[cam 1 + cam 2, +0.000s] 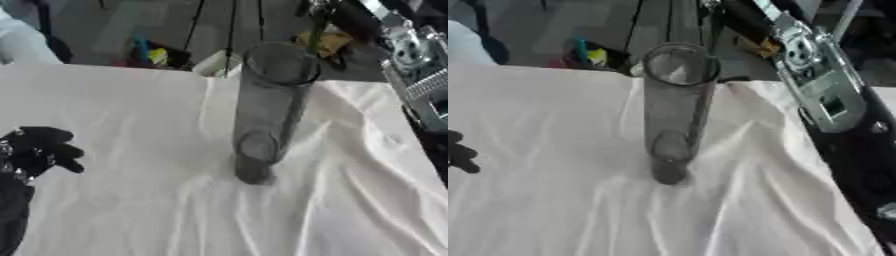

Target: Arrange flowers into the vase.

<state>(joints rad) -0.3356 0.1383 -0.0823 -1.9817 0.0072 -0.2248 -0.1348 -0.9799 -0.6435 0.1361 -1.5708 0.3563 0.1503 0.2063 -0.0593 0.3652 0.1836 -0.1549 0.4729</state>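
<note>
A tall clear grey glass vase stands upright in the middle of the white tablecloth. My right arm comes in from the right and rises over the vase. Its hand is cut off by the top edge, just above the vase's mouth. A thin dark green stem runs from that hand down to the far side of the vase's rim; no bloom shows. My left hand hovers over the cloth at the left edge, fingers relaxed, nothing in it.
The cloth lies in folds and wrinkles around the vase. Beyond the table's far edge are a dark floor, tripod legs, a yellow object and some coloured items. A pale sleeve shows at the top left.
</note>
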